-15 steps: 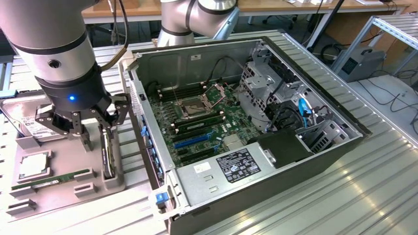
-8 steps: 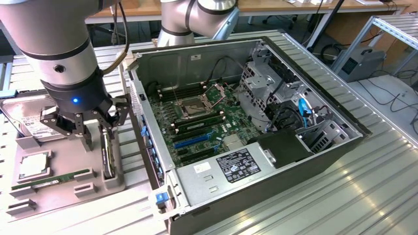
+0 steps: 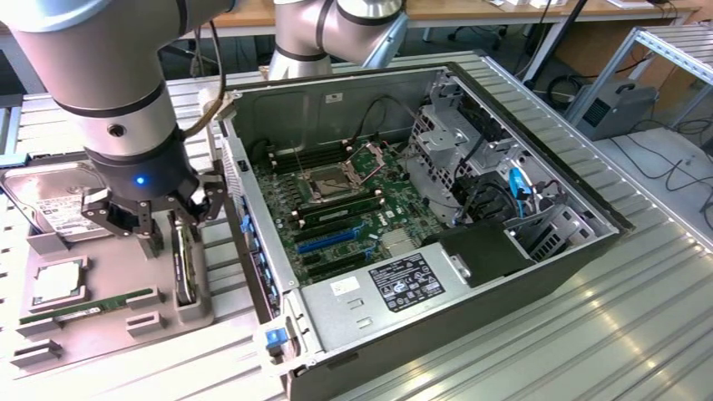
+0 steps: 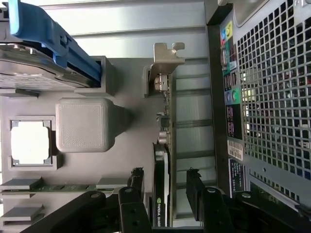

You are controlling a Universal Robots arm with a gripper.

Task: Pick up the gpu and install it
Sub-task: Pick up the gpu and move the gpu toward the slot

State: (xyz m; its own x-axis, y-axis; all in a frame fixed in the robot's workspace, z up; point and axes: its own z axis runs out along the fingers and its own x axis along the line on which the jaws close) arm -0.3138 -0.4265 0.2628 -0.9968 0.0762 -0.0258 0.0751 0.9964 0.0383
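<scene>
The gpu (image 3: 184,269) stands on its long edge in a slot of the grey holder tray (image 3: 106,342), just outside the open computer case (image 3: 446,209). In the wrist view the gpu (image 4: 162,167) shows its black cover, green board edge and silver bracket (image 4: 165,60) at the far end. My gripper (image 3: 175,224) hangs straight over the card. Its jaws are open, and the black fingers (image 4: 137,182) stand one on each side of the card without touching it. The gripper (image 4: 165,177) straddles the card nearer its middle.
The tray also holds a hard drive (image 3: 50,200), a CPU (image 3: 56,284) and a green memory stick (image 3: 89,307). Inside the case lies the motherboard (image 3: 334,217) with a blue slot (image 3: 323,241). The case's perforated rear wall (image 4: 272,97) is close beside the card.
</scene>
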